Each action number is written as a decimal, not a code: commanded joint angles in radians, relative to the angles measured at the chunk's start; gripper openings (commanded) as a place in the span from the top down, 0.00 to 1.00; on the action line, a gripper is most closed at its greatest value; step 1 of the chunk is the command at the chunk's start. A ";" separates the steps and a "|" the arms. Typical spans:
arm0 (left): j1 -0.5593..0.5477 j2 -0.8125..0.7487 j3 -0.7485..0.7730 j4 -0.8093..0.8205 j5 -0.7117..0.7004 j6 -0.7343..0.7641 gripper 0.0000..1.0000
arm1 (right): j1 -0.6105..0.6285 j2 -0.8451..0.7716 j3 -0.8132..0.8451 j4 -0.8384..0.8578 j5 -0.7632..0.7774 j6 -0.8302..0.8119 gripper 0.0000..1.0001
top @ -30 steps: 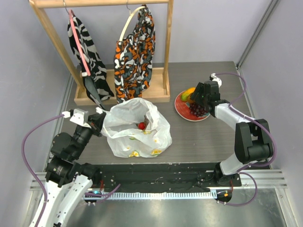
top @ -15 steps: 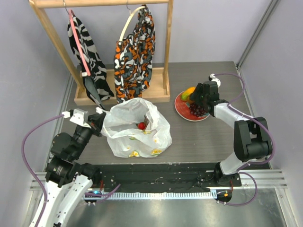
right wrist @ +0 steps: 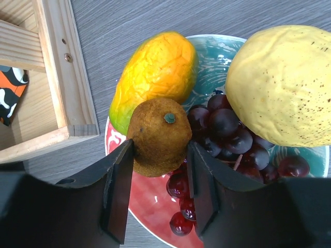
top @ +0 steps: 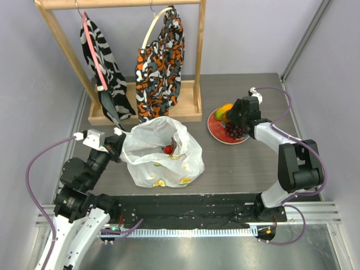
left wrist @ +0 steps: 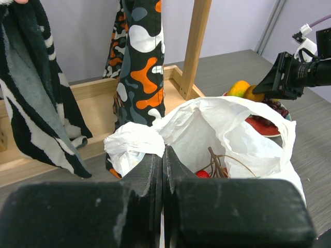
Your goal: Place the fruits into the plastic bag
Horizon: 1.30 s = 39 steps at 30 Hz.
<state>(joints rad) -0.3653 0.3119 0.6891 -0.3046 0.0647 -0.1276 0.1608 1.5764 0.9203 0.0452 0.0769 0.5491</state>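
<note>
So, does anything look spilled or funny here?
Nothing stands out. The fruits are piled on the plate, a brown fruit held in the right tool. The plastic bag stands open, red berries inside, its edge pinched in the left tool.

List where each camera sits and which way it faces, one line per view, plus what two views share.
Top external: above and behind the bases, looking down at the table; both arms show.
Left wrist: looks forward over the left gripper, shut on the plastic bag; wooden rack behind.
Right wrist: looks down at the plate; right gripper against both sides of a brown fruit.
Shared: left wrist and top external both show the plastic bag and the plate.
</note>
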 commanded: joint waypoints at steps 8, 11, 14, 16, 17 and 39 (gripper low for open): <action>0.002 -0.010 0.010 0.019 0.003 -0.009 1.00 | -0.001 -0.166 -0.012 0.002 0.017 -0.006 0.69; 0.000 -0.010 0.010 0.019 0.003 -0.007 1.00 | 0.000 -0.222 -0.029 -0.016 0.021 -0.012 0.70; 0.000 -0.010 0.010 0.019 0.003 -0.009 1.00 | 0.000 -0.274 -0.061 -0.010 -0.005 -0.021 0.70; 0.000 -0.010 0.010 0.019 0.004 -0.009 1.00 | 0.000 -0.329 -0.089 0.010 -0.040 -0.032 0.71; 0.000 -0.010 0.010 0.019 0.004 -0.009 1.00 | 0.002 -0.349 -0.096 0.016 -0.051 -0.037 0.71; 0.000 -0.008 0.013 0.018 0.014 -0.014 1.00 | 0.580 -0.494 0.109 -0.039 0.066 -0.150 0.74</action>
<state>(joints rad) -0.3653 0.3096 0.6891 -0.3054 0.0650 -0.1307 0.5995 1.0222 0.9226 -0.0090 0.0296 0.4694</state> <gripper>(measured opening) 0.021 0.482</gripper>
